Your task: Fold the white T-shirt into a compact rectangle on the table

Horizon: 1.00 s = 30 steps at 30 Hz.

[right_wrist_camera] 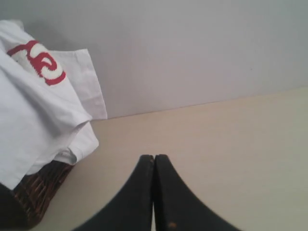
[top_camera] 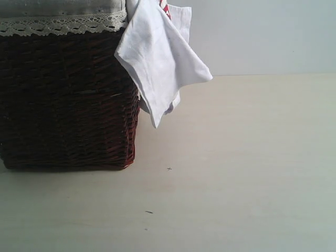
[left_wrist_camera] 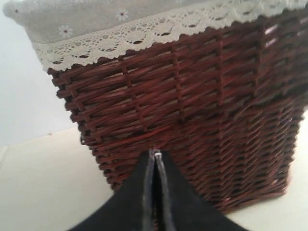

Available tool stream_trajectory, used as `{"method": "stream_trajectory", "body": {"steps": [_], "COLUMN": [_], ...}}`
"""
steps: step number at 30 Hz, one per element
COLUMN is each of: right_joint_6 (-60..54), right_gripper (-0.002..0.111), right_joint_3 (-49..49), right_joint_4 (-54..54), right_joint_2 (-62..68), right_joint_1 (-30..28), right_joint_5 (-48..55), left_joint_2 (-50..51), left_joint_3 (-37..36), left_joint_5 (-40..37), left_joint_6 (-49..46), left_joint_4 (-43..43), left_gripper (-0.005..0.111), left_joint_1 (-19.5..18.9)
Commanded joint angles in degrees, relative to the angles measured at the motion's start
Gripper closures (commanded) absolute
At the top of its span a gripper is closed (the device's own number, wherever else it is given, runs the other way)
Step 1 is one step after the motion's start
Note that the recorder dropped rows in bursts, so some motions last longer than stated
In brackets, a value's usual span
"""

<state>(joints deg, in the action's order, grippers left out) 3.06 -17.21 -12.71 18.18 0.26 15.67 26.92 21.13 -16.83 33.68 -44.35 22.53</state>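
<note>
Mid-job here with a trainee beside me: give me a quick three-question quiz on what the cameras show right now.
1. True or false: the white T-shirt lies flat on the table.
2. The left gripper and right gripper are: A) both open; B) both shut, holding nothing; C) both shut on cloth.
3. What trims the liner of the wicker basket?
Key: 1 false, it hangs over the basket's rim; 2 B; 3 lace.
</note>
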Motion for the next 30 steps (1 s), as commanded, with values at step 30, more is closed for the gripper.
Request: {"method": "stream_trajectory", "body": {"steps": [30], "right_joint_6": [-87.8], "right_gripper": [0.108], "right_joint_3": [-19.9], "right_joint_4": [-55.4], "right_joint_2": [46.7], "right_joint_1": [2.4], "right_joint_5": [22.0], "left_joint_2": [25.8], "left_joint_3": [26.3], "left_joint_5": [-14.3], "left_joint_6": [-19.3], "left_joint_4": [40.8], "left_gripper": [0.107], "left_joint_1": [-2.9]}}
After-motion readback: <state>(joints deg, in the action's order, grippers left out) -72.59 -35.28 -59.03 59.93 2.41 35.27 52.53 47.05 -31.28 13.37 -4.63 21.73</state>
